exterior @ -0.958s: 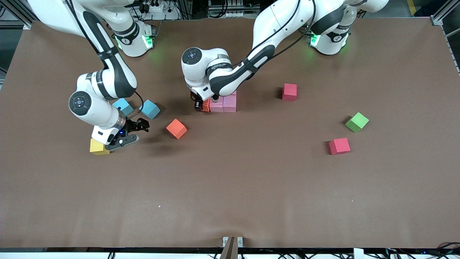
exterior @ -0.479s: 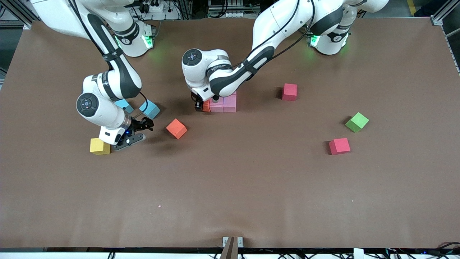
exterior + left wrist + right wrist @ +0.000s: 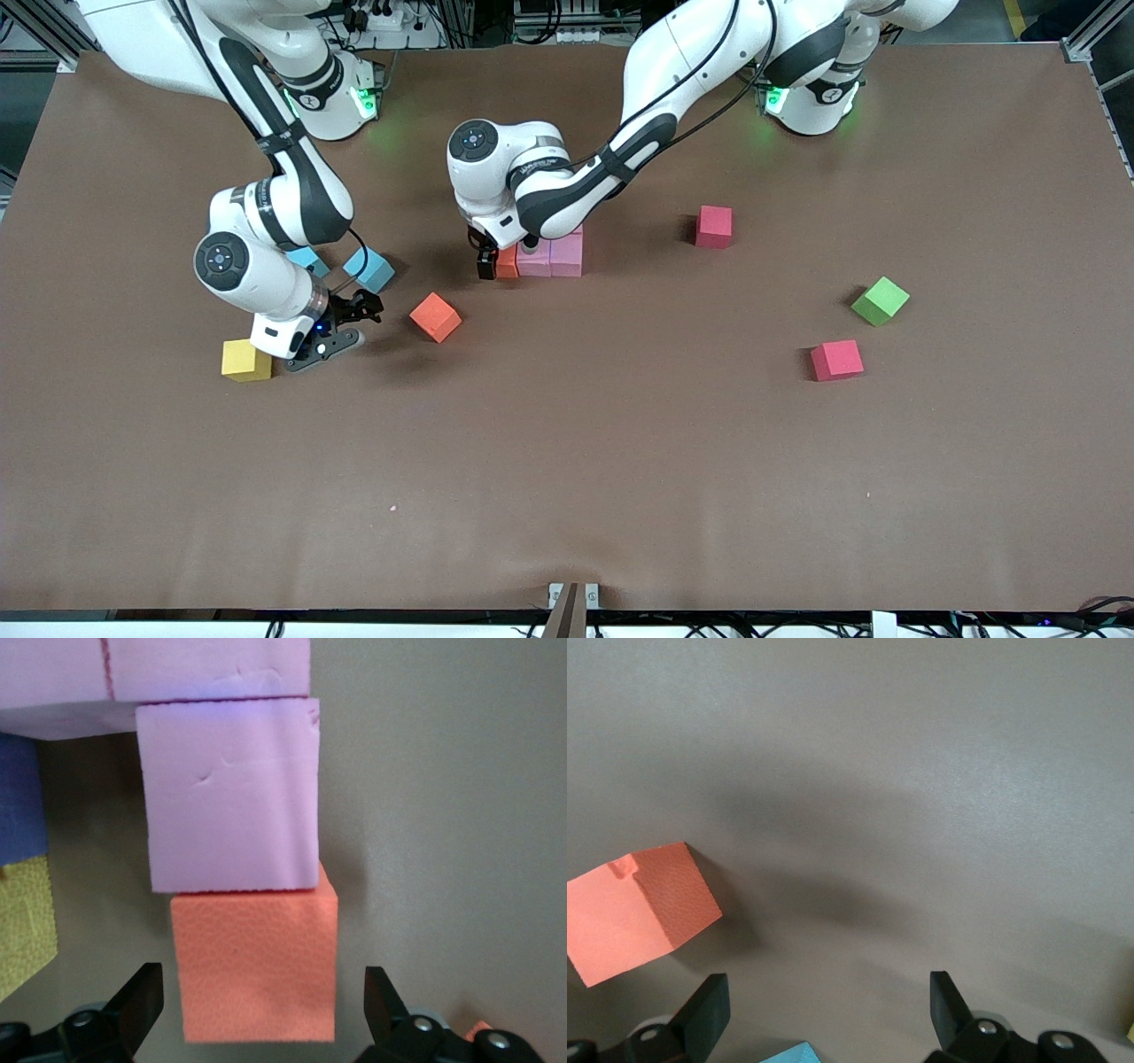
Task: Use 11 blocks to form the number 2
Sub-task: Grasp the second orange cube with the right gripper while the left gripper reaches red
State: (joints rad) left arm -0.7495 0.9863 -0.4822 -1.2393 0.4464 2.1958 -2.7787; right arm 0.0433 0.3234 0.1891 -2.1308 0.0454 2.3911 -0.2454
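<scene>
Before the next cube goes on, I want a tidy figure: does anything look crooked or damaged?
The orange cube just set against the pink cube sits slightly offset, its edge sticking out past the pink one. The pink cube has small dents on top. The loose orange cube lies turned at an angle.

My own left forearm covers most of the number 2 (image 3: pixel 551 255); only its nearest row shows. My right arm half hides one light blue cube (image 3: pixel 306 260), and a blue cube (image 3: pixel 18 799) is cut off.
</scene>
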